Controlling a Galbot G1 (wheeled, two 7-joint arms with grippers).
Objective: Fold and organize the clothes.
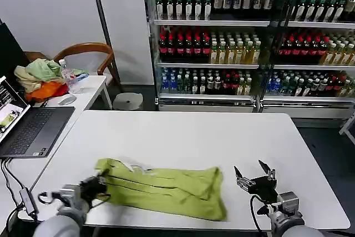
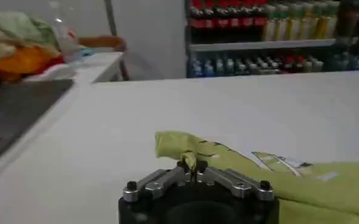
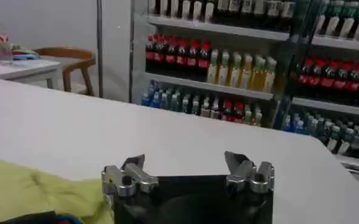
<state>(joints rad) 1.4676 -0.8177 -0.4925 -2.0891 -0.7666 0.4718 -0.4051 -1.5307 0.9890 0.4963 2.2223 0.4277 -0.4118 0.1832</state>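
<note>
While the lime-green T-shirt (image 1: 163, 187) lies as one long crumpled band on the near part of the white table (image 1: 183, 131), its long axis runs from about nine o'clock to about four o'clock, so each end points toward one arm. The left gripper (image 1: 95, 186) is at the nine o'clock end and its fingers are closed on a pinch of the cloth; in the left wrist view this gripper (image 2: 194, 173) has a small fold of the shirt (image 2: 240, 170) squeezed between the tips. The right gripper (image 1: 252, 175) hovers just beside the other end, at about three o'clock from the shirt, with its fingers spread apart and nothing between them. In the right wrist view the right gripper (image 3: 188, 170) shows the same, with the cloth (image 3: 39, 192) off to one side. I count one T-shirt and two grippers. The right arm is nearer to the free end, so I think it should take that side next.
</note>
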